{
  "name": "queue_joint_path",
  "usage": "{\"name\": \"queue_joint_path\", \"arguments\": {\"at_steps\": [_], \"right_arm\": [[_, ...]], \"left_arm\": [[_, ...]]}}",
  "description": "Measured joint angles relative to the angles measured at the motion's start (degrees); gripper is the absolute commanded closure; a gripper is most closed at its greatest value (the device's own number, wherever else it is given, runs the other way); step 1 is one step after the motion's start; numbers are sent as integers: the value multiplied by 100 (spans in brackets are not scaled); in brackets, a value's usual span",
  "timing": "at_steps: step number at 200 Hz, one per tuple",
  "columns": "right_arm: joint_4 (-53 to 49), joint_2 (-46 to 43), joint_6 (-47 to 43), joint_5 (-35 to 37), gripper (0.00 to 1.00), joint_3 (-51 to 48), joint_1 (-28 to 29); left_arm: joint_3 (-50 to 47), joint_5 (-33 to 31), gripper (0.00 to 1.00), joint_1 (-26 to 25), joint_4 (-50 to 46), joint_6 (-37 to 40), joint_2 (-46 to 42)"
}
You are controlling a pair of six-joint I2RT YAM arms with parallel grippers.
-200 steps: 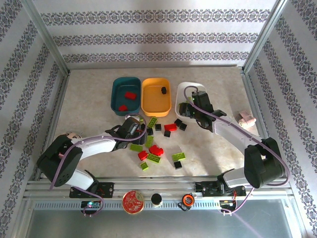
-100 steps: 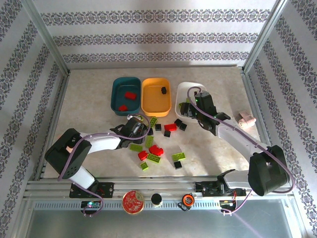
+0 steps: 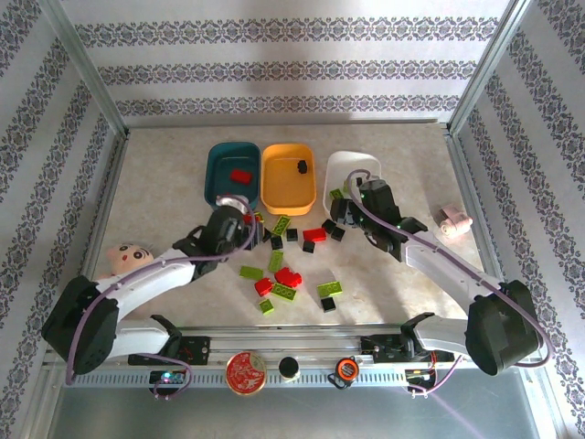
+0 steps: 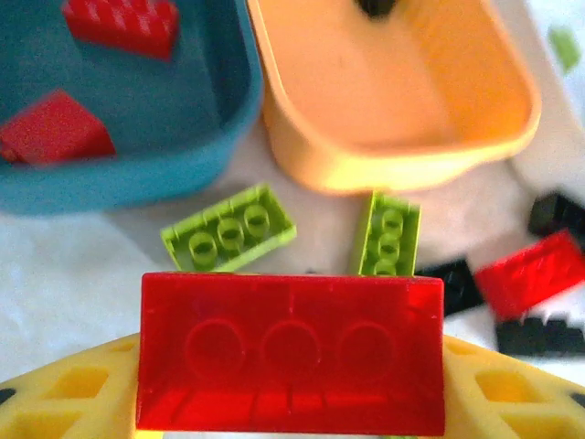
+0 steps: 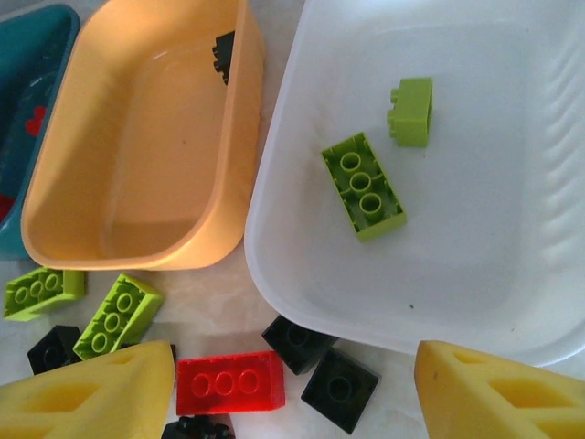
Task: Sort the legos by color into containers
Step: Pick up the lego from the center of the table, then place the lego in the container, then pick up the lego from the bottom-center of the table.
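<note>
Left wrist view has the left end effector (image 4: 291, 412) clamped on a red brick (image 4: 291, 347). The teal tray (image 4: 128, 178), upper left, holds other red bricks (image 4: 123, 23), so it is likely the destination. The right end effector (image 5: 292, 389) gapes apart below the white tray (image 5: 512, 274), beside a black brick (image 5: 339, 390).

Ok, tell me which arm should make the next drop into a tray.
Left. The left fingers clamp a red brick just short of the teal tray, where red ones lie. The right fingers hang open and empty by the white tray.
</note>
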Motion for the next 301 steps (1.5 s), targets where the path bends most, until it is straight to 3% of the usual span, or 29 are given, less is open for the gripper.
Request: {"name": "queue_joint_path", "arguments": {"at_steps": [29,51,74,119,140,166,215,242,301], "right_arm": [[-2,-50,26,-2,30,-138,142],[-11,-168,68,-4,29,-249,186],[-59,-361,114,-31,29,-415,260],[-249,-420,131,-319,29,-704,404],[-389,-417,136,-457,29,-824,595],[-616,-389,177,-527,28,-885,1010],[-997,-326,476,-435,22,-1097,1891],[-1134,13,662,-190,14,-1167,2295],[-1388,632,717,354,22,-914,2769]], "left_arm": [[848,173,51,911,15,-136,599],[1556,289,47,1261,46,-223,1425],[2170,450,26,1504,24,-282,2251],[2603,765,1,1683,-105,-476,2747],[2500,986,0,1670,-111,-540,2428],[1784,1237,0,1545,17,-697,1373],[81,1502,0,782,282,-1027,-647],[-658,1515,0,667,258,-1191,-1204],[-1178,1427,0,664,39,-1349,-1934]]}}
